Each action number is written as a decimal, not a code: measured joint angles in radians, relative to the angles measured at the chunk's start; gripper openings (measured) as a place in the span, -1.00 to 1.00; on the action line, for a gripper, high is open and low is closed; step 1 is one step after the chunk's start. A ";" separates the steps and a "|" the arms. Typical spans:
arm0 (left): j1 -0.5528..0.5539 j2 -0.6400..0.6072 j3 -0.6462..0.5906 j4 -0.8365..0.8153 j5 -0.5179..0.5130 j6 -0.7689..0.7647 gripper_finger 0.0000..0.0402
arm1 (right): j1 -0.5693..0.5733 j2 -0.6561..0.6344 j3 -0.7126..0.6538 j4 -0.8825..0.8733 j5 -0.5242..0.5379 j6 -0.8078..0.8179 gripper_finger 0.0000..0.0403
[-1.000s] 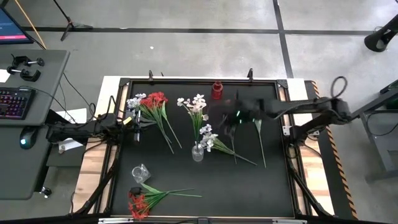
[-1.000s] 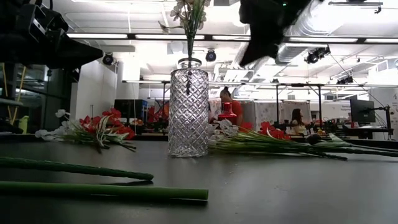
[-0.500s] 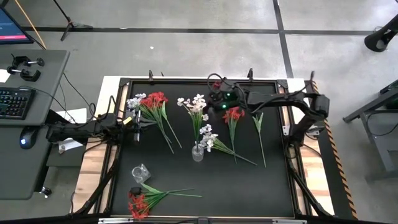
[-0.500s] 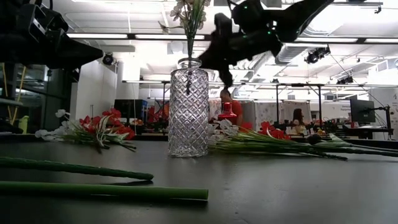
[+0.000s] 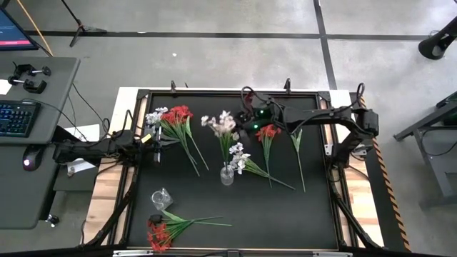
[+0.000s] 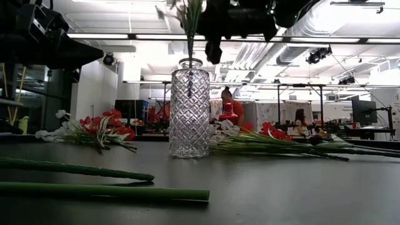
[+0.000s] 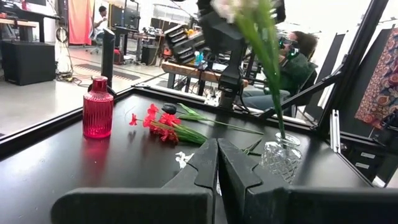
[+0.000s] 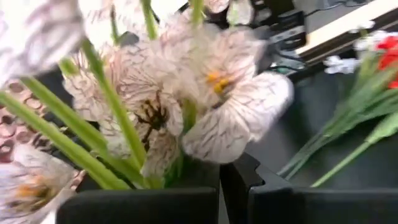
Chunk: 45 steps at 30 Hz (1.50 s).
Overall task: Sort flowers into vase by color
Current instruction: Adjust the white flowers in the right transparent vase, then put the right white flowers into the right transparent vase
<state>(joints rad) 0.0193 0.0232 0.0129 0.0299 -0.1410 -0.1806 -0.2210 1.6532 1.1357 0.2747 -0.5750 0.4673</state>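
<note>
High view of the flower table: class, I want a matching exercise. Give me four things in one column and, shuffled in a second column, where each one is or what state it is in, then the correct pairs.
Column one:
1. clear diamond-cut vase
2. red vase
3. small empty glass
4. right gripper

Column two:
A. stands near the table's far edge, no flowers in it
B. lies on its side near the front left, beside a red bunch
C. stands mid-table holding white flowers
D. shut, up beside the white blooms above the vase

Pairs: 1-C, 2-A, 3-B, 4-D
</note>
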 joint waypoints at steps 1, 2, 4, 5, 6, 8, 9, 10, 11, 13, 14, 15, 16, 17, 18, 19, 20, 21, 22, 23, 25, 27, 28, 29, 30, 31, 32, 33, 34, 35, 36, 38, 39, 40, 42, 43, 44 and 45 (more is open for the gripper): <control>0.000 0.000 0.000 0.000 0.000 0.000 -1.00 | 0.011 0.000 0.004 0.000 0.000 0.002 -1.00; 0.000 0.000 0.000 0.000 0.000 0.000 -1.00 | 0.022 0.000 0.006 -0.001 0.000 0.005 -1.00; 0.000 0.000 0.000 0.000 0.000 0.000 -1.00 | 0.045 0.000 0.010 -0.005 0.002 0.007 -1.00; 0.000 0.000 0.000 0.000 0.000 0.000 -1.00 | 0.057 0.000 0.012 -0.006 0.003 0.007 -1.00; 0.000 0.000 0.000 0.000 0.000 0.000 -1.00 | 0.068 0.000 0.015 -0.007 0.005 0.007 -1.00; 0.000 0.000 0.000 0.000 0.000 0.000 -1.00 | 0.088 0.000 0.018 -0.007 0.006 0.014 -1.00; 0.000 0.000 0.000 0.000 0.000 0.000 -1.00 | 0.096 0.000 0.021 -0.009 0.005 0.020 -1.00; 0.000 0.000 0.000 0.000 0.000 0.000 -1.00 | 0.102 0.000 0.024 -0.010 0.005 0.023 -1.00; 0.000 0.000 0.000 0.000 0.000 0.000 -1.00 | 0.105 -0.007 0.024 -0.018 0.006 0.021 -1.00; 0.000 0.000 0.000 0.000 0.000 0.000 -1.00 | 0.100 -0.033 0.024 -0.085 0.035 -0.020 -1.00; 0.000 0.000 0.000 0.000 0.000 0.000 -1.00 | 0.091 -0.054 0.025 -0.146 0.067 -0.053 -1.00; 0.000 0.000 0.000 0.000 0.000 0.000 -1.00 | 0.077 -0.076 0.025 -0.212 0.107 -0.087 -1.00; 0.000 0.000 0.000 0.000 0.000 0.000 -1.00 | 0.059 -0.103 0.025 -0.280 0.156 -0.119 -1.00; 0.000 0.000 0.000 0.000 0.000 0.000 -1.00 | 0.040 -0.130 0.025 -0.357 0.207 -0.147 -1.00; 0.000 0.000 0.000 0.000 0.000 0.000 -1.00 | 0.020 -0.159 0.025 -0.429 0.246 -0.175 -1.00; 0.000 0.000 0.000 0.000 0.000 0.000 -1.00 | 0.002 -0.194 0.025 -0.497 0.280 -0.203 -1.00; 0.000 0.000 0.000 0.000 0.000 0.000 -1.00 | -0.014 -0.226 0.025 -0.567 0.306 -0.227 -1.00; 0.000 0.000 0.000 0.000 0.000 0.000 -1.00 | -0.029 -0.261 0.025 -0.637 0.318 -0.246 -1.00; 0.000 0.000 0.000 0.000 0.000 0.000 -1.00 | -0.039 -0.296 0.023 -0.709 0.327 -0.263 -1.00; 0.000 0.000 0.000 0.000 0.000 0.000 -1.00 | -0.045 -0.328 0.017 -0.776 0.332 -0.269 -1.00; 0.000 0.000 0.000 0.000 0.000 0.000 -1.00 | -0.037 -0.395 -0.014 -0.898 0.324 -0.267 -1.00; 0.000 0.000 0.000 0.000 0.000 0.000 -1.00 | 0.015 -0.458 -0.068 -0.978 0.307 -0.224 -1.00; 0.000 0.000 0.000 0.000 0.000 0.000 -1.00 | 0.056 -0.489 -0.104 -0.992 0.299 -0.179 -1.00; 0.000 0.000 0.000 0.000 0.000 0.000 -1.00 | 0.102 -0.518 -0.146 -0.990 0.292 -0.119 -1.00; 0.000 0.000 0.000 0.000 0.000 0.000 -1.00 | 0.151 -0.539 -0.187 -0.969 0.291 -0.057 -1.00; 0.000 0.000 0.000 0.000 0.000 0.000 -1.00 | 0.203 -0.558 -0.227 -0.933 0.301 0.004 -1.00; 0.000 0.000 0.000 0.000 0.000 0.000 -1.00 | 0.252 -0.570 -0.260 -0.891 0.326 0.053 -1.00; 0.000 0.000 0.000 0.000 0.000 0.000 -1.00 | 0.295 -0.575 -0.287 -0.846 0.359 0.090 -0.99; 0.000 0.000 0.000 0.000 0.000 0.000 -1.00 | 0.330 -0.575 -0.308 -0.809 0.391 0.119 -0.98; 0.000 0.000 0.000 0.000 0.000 0.000 -1.00 | 0.359 -0.566 -0.322 -0.780 0.414 0.133 -0.95; 0.000 0.000 0.000 0.000 0.000 0.000 -1.00 | 0.379 -0.549 -0.328 -0.761 0.425 0.138 -0.90; 0.000 0.000 0.000 0.000 0.000 0.000 -1.00 | 0.394 -0.503 -0.321 -0.762 0.426 0.129 -0.75; 0.000 0.000 0.000 0.000 0.000 0.000 -1.00 | 0.395 -0.475 -0.309 -0.773 0.426 0.105 -0.65; 0.000 0.000 0.000 0.000 0.000 0.000 -1.00 | 0.395 -0.448 -0.295 -0.776 0.426 0.069 -0.54; 0.000 0.000 0.000 0.000 0.000 0.000 -1.00 | 0.393 -0.390 -0.259 -0.776 0.438 -0.005 -0.30; 0.000 0.000 0.000 0.000 0.000 0.000 -1.00 | 0.390 -0.360 -0.239 -0.781 0.461 -0.033 -0.17; 0.000 0.000 0.000 0.000 0.000 0.000 -1.00 | 0.386 -0.324 -0.218 -0.788 0.488 -0.062 -0.04; 0.000 0.000 0.000 0.000 0.000 0.000 -1.00 | 0.383 -0.291 -0.198 -0.802 0.518 -0.096 0.08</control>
<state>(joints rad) 0.0193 0.0231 0.0128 0.0299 -0.1406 -0.1806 0.1622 1.3625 0.9377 -0.5271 -0.0568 0.3711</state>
